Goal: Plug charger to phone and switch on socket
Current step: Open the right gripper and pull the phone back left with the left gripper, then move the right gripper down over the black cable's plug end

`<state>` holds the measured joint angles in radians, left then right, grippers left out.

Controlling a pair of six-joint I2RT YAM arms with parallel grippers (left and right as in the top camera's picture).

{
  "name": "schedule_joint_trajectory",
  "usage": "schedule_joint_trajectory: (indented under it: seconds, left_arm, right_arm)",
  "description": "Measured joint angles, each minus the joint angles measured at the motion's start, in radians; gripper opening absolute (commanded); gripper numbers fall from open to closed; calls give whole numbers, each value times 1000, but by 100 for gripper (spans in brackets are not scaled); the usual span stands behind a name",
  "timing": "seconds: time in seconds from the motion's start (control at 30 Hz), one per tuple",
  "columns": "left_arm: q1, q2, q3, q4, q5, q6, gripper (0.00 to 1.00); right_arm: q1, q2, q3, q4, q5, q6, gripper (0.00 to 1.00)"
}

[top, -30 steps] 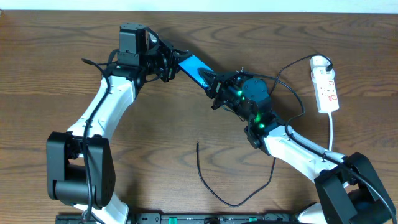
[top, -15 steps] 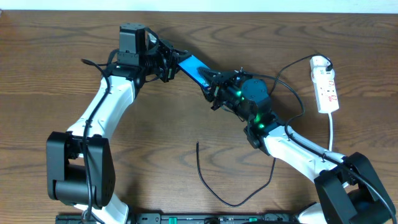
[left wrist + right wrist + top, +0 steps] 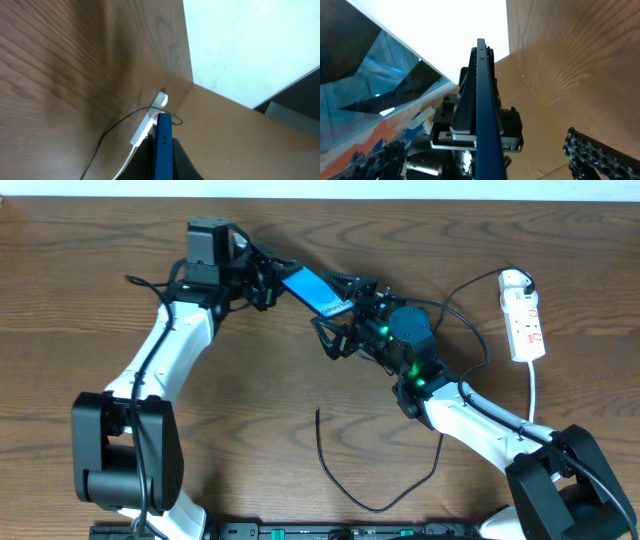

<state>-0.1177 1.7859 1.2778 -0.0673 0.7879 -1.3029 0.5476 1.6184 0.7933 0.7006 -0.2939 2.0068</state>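
The phone (image 3: 314, 289), blue-screened, hangs tilted above the table with my left gripper (image 3: 272, 283) shut on its upper left end. In the left wrist view the phone (image 3: 162, 142) shows edge-on between the closed jaws of my left gripper (image 3: 162, 162). My right gripper (image 3: 338, 310) stands wide open, its fingers on either side of the phone's lower right end and apart from it. Seen from the right wrist, the phone (image 3: 485, 110) runs edge-on up the middle, one dark finger (image 3: 592, 155) far to its right. The charger (image 3: 340, 480) lies loose on the table, its tip (image 3: 318, 412) free. The socket (image 3: 524, 315) lies at the far right.
The socket's white cord (image 3: 533, 395) runs down past my right arm. A black cable (image 3: 470, 290) loops from the socket toward my right wrist. The socket (image 3: 148, 125) also shows in the left wrist view, beside the phone's edge.
My right gripper has opened wide from around the phone's lower end. My left arm has shifted slightly left, still holding the phone.
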Motion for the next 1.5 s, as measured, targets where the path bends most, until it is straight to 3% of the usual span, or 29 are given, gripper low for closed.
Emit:
schedule_joint_trajectory:
  seconds: [0.47, 0.97, 1.07, 1.27, 1.37, 1.5]
  left_arm:
    - [237, 0, 0, -3, 165, 90, 8]
    - [340, 0, 0, -3, 456, 484, 7]
    - [340, 0, 0, -3, 478, 546, 7]
    - [340, 0, 0, -3, 500, 634, 7]
    - [346, 0, 0, -3, 517, 673, 7]
    - [372, 0, 0, -3, 528, 705, 7]
  right_arm:
    - [-45, 0, 0, 0, -47, -161, 99]
    - [-133, 0, 8, -53, -217, -633, 99]
    - [-153, 0, 53, -202, -260, -728, 99]
    - [-156, 2, 299, -781, -272, -986, 99]
    - [-147, 2, 454, -1079, -200, -1126, 99]
    - [-123, 2, 596, -1324, -77, -1250, 99]
